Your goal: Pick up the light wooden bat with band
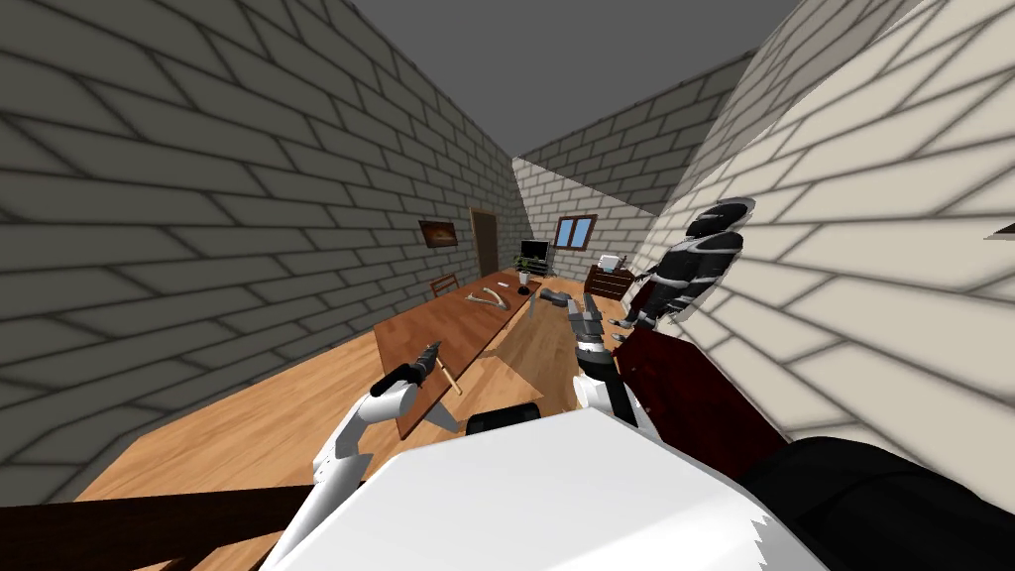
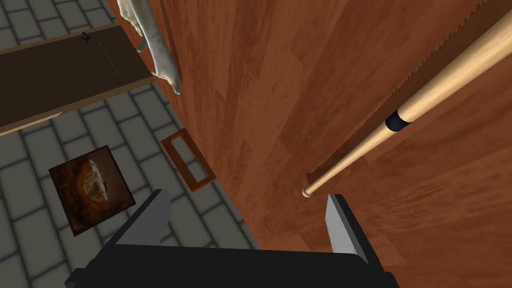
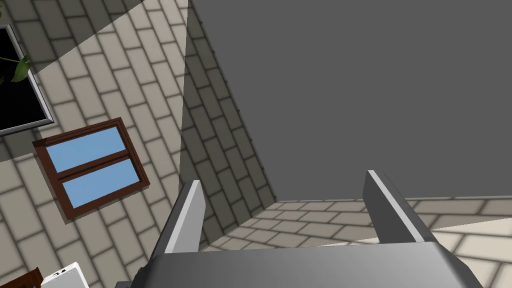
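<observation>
Got the left gripper point(image 2: 247, 200) hanging over the near end of the reddish-brown table point(image 2: 260, 100), fingers spread wide and gripping nothing. Can see the light wooden bat point(image 2: 425, 100) lying flat on that tabletop just right of it, knob end closest, not touching either finger. Has a dark band point(image 2: 395, 120) wrapped partway up the handle. Also spotted the right gripper point(image 3: 282, 182) raised over on the right, released too, empty.
</observation>
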Controlling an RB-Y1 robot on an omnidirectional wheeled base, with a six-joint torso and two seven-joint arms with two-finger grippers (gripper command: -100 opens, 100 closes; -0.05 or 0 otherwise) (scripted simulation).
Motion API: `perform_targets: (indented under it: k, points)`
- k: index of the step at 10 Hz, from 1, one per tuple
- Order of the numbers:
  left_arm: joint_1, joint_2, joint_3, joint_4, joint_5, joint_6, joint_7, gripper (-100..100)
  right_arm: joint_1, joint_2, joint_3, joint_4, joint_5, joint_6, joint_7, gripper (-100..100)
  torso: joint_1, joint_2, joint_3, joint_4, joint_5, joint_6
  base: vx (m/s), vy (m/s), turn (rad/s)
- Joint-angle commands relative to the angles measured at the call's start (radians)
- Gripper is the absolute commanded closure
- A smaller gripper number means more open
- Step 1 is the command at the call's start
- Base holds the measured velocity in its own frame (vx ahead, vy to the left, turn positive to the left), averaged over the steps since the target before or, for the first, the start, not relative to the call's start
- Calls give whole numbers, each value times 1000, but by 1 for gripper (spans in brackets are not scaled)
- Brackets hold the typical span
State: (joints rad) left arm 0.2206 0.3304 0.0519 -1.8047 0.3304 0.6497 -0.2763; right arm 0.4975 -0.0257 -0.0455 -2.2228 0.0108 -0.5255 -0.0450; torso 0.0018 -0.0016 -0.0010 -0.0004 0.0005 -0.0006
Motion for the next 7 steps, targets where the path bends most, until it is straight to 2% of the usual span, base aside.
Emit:
perform_targets:
  k: [1,2,3,4,7]
  points:
    - [-5,4,-1,18,8,50,-12,-100,0,0,0,0,0,0,0,0,0,0,0,0,0,0,3,33,-126]
    - [-21,17,0,52,27,77,-30,-100,0,0,0,0,0,0,0,0,0,0,0,0,0,-1,6,35,-226]
    - [-21,17,0,52,27,111,-30,-100,0,0,0,0,0,0,0,0,0,0,0,0,0,0,2,34,-134]
    - [-36,29,0,86,46,143,-48,-100,0,0,0,0,0,0,0,0,0,0,0,0,0,-1,1,32,-234]
    - [-51,41,1,119,64,224,-66,-100,0,0,0,0,0,0,0,0,-1,0,0,0,0,0,2,29,-151]
